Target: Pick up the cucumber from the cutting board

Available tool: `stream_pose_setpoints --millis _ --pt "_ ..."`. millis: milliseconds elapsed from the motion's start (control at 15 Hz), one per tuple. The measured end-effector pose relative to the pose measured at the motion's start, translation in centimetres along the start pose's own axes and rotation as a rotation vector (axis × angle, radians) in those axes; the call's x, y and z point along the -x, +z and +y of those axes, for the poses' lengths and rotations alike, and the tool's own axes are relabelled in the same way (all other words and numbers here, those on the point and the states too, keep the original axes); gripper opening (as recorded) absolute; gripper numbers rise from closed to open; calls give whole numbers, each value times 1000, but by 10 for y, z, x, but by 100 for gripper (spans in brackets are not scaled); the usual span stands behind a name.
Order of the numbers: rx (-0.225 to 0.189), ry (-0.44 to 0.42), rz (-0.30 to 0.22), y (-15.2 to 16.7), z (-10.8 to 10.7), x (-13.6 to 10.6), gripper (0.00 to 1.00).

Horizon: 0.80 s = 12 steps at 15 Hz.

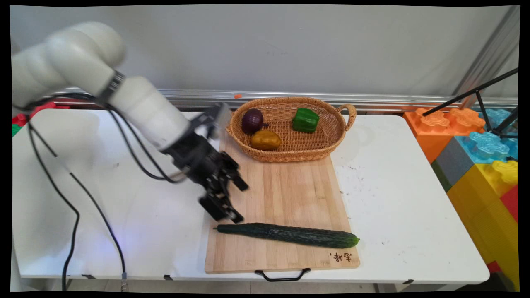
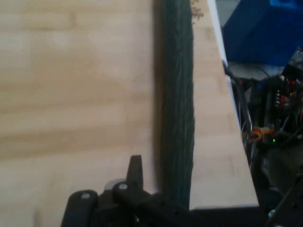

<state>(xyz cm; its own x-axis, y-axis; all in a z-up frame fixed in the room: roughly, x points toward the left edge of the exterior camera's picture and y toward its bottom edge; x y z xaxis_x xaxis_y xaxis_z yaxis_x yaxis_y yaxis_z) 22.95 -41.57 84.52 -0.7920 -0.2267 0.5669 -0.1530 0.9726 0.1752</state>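
White table is carrying a wooden board; a basket is overlapping the board's far end.

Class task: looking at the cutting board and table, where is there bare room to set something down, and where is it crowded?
Free: the cutting board between basket and cucumber; the table right of the board. Crowded: the board's left edge, where the open gripper hangs above the cucumber's tip; the basket holds onion, potato, pepper.

we see a dark green cucumber, pale striped wooden board, tan woven basket, purple onion, green pepper, brownish-yellow potato
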Motion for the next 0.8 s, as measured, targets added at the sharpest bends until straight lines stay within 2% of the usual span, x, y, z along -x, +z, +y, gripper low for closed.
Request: stream_pose_setpoints --millis 200,400,800 --pt "7 92 -19 42 2 -19 100" --pt "-17 158 -47 79 0 -27 100" --pt "-55 199 -84 130 -4 -35 100"
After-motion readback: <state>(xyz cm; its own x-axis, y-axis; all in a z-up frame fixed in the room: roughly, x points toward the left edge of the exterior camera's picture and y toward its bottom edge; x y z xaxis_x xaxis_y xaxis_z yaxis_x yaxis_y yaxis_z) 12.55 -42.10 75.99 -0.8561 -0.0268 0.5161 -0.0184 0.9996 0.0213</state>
